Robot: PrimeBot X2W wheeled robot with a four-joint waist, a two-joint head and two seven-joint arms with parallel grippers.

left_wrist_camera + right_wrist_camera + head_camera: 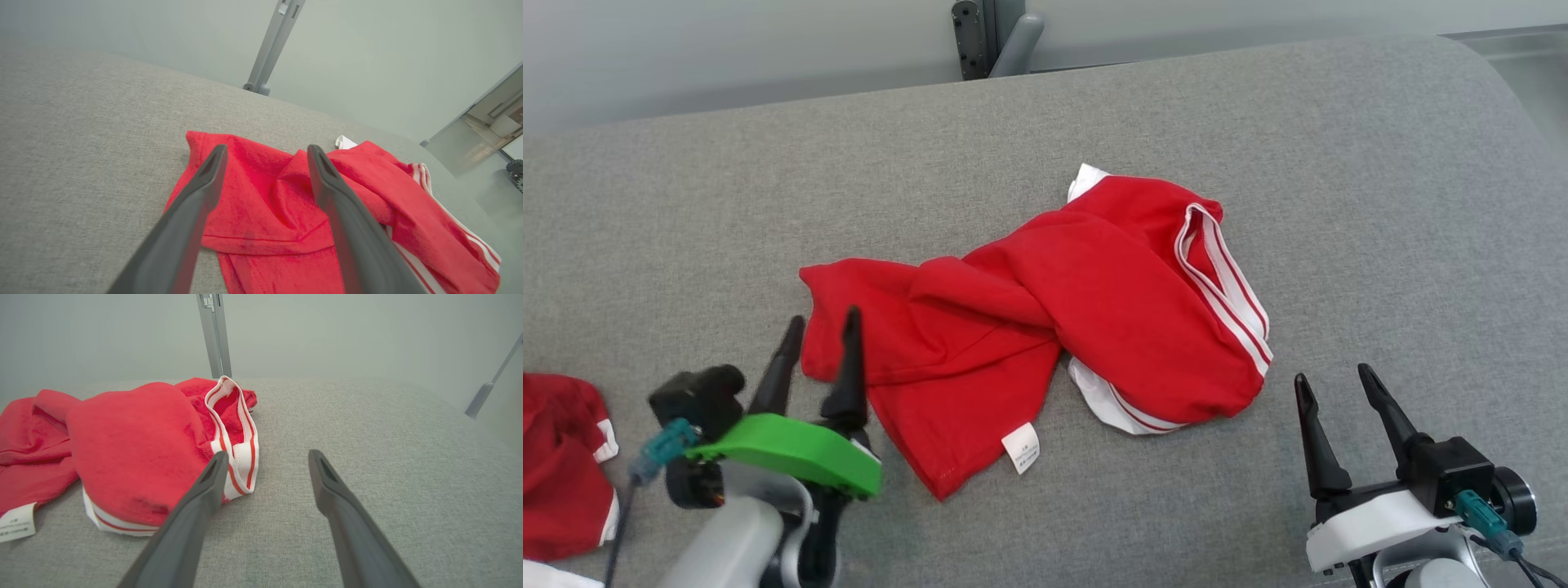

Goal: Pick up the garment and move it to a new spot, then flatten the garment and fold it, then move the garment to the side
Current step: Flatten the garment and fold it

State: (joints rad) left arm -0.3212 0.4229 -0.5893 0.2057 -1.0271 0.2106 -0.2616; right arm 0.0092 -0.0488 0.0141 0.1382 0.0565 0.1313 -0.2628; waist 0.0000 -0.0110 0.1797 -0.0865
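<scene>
The garment [1045, 318] lies loose in a twisted red heap in the middle of the grey cushion [1258, 122], and neither arm has hold of it. The left gripper [824, 318] hovers right at its left edge, fingers spread and nothing between them. The right gripper [1332, 376] is parked off the lower right corner, near the cloth but apart from it, with its fingers just as wide. So where are we? If this is the new spot (the pictures alone can't confirm that), the first move looks done and the flattening is up next. And there's plenty to flatten: the body is bunched over itself, the white striped trim [1225, 278] curls up on the right side, and the care label [1021, 447] pokes out at the near hem. No fold made yet, no neat shape to carry aside. A second red piece [560, 457] sits at the far left edge, well clear. By my reckoning most of the job lies ahead: spread it, fold it, shift it to the side.
</scene>
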